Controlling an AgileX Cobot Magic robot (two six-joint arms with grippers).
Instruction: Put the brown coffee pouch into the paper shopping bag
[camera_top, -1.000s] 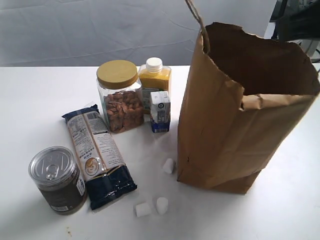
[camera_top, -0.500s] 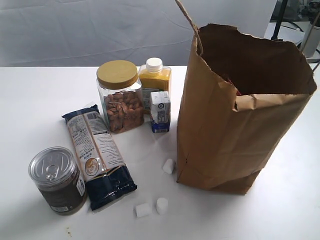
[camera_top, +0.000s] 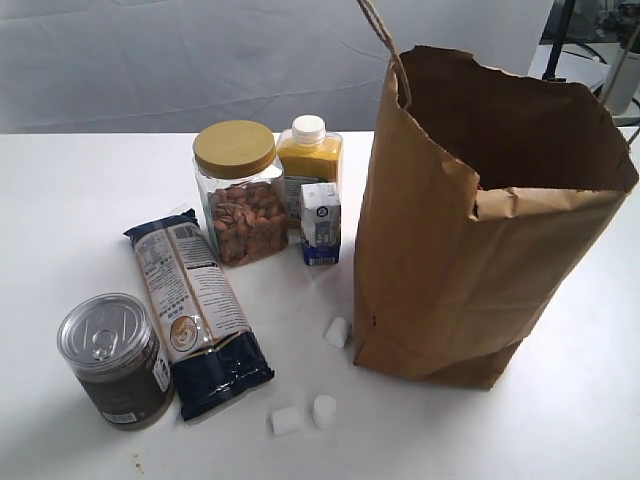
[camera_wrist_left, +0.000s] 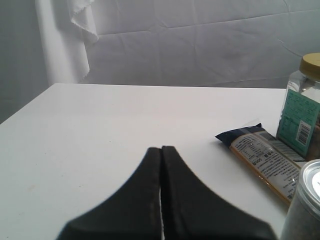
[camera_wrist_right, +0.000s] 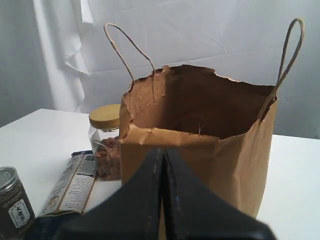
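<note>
Though off ext. view, L hand (camera_wrist_left: 161, 149) & R hand (camera_wrist_right: 163, 150) both closed, empty.

It looked like a staged lab test setup: a white bench (camera_top: 60, 200) backed by hung, creased white cloth sheeting (camera_top: 150, 60).

Almond jar (camera_top: 238, 195), can (camera_top: 112, 360), packet (camera_top: 195, 310) (lying flat)
</note>
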